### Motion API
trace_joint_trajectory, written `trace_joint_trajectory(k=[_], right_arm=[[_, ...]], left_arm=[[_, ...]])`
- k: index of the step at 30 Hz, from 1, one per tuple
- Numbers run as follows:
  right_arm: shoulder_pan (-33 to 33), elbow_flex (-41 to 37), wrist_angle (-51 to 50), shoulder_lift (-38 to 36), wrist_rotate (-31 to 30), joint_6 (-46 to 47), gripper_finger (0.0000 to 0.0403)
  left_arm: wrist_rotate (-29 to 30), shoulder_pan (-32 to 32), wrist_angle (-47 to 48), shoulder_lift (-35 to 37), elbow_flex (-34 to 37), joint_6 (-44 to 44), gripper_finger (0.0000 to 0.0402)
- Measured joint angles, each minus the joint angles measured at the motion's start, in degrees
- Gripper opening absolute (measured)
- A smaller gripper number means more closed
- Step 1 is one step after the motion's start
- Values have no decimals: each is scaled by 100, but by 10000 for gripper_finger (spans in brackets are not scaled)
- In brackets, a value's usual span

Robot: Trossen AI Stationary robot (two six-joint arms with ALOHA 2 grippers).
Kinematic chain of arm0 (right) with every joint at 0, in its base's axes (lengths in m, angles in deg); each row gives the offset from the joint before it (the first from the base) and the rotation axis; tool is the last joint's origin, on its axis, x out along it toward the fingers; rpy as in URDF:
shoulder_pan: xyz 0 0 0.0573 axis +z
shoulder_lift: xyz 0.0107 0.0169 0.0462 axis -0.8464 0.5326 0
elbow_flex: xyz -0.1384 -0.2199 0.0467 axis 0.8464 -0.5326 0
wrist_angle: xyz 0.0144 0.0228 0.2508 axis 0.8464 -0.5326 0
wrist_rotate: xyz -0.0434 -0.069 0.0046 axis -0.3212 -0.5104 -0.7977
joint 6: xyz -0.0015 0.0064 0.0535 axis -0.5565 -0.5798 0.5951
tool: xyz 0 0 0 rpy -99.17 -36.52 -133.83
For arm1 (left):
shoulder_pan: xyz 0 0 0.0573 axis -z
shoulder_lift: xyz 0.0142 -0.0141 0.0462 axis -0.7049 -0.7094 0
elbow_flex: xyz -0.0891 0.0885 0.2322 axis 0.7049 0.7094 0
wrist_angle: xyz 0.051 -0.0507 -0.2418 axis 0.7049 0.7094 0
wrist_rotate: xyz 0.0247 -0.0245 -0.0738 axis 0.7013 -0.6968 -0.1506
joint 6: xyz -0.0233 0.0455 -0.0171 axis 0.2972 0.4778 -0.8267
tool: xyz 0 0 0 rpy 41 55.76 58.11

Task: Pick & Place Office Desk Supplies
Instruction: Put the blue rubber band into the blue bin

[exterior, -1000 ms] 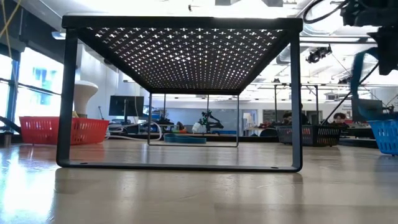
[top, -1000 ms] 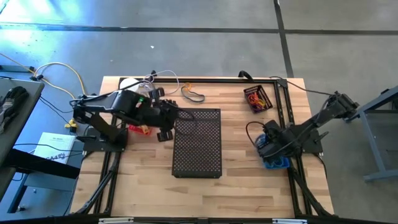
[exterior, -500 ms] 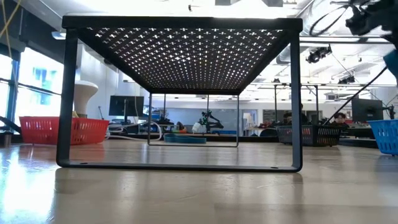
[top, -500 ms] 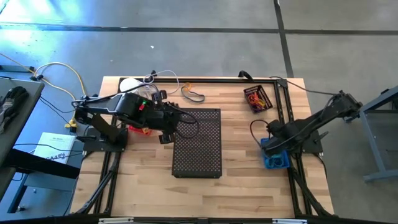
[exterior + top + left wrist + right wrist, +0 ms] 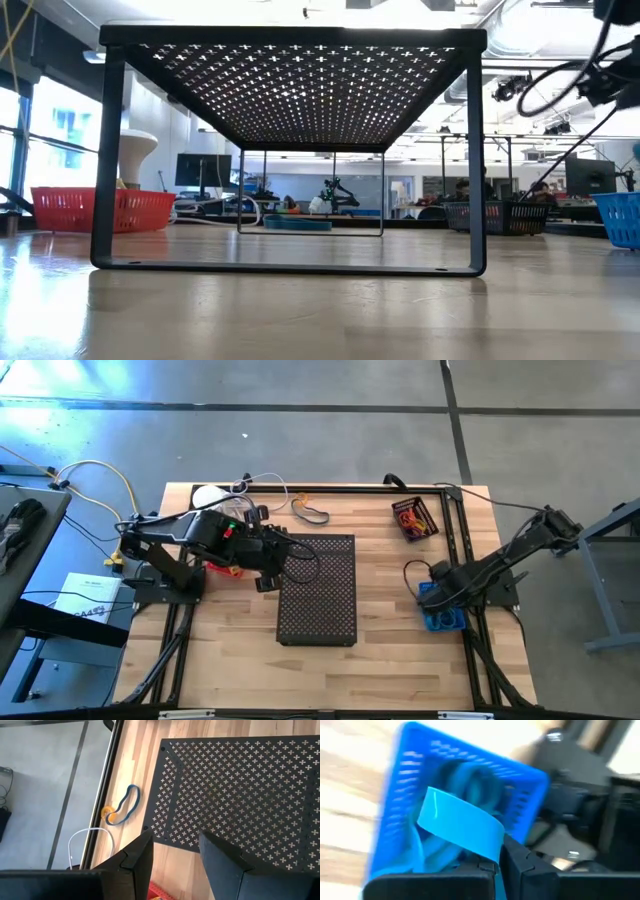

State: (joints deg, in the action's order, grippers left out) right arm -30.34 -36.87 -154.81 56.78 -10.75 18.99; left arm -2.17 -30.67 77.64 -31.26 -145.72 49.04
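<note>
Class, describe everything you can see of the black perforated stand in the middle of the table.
The black perforated stand looks like dark metal. Its flat rectangular top is pierced all over with small cross-shaped holes. In the low view it stands upright on slim frame legs on the wooden table, open underneath, with nothing visible beneath it. The left gripper hovers at the stand's left edge, its fingers apart and empty over the top's corner.

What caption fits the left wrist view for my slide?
Left hand, fingers apart and empty, over the black perforated stand's corner, a blue rubber band lying on the wooden table beyond.
</note>
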Motion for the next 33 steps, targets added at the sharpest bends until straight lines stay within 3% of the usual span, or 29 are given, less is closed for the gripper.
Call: trace_joint_trajectory(k=[6,19,33], right_arm=[[-26,-11,640,227,100,-36,3],[-52,-11,661,1327,290,-452,3],[-792,-293,1589,1740,339,-1507,3]], left_arm=[[-2,0,-53,-9,88,4,150],[-7,4,-190,-7,789,15,150],[-24,662,-214,-7,791,-82,150]])
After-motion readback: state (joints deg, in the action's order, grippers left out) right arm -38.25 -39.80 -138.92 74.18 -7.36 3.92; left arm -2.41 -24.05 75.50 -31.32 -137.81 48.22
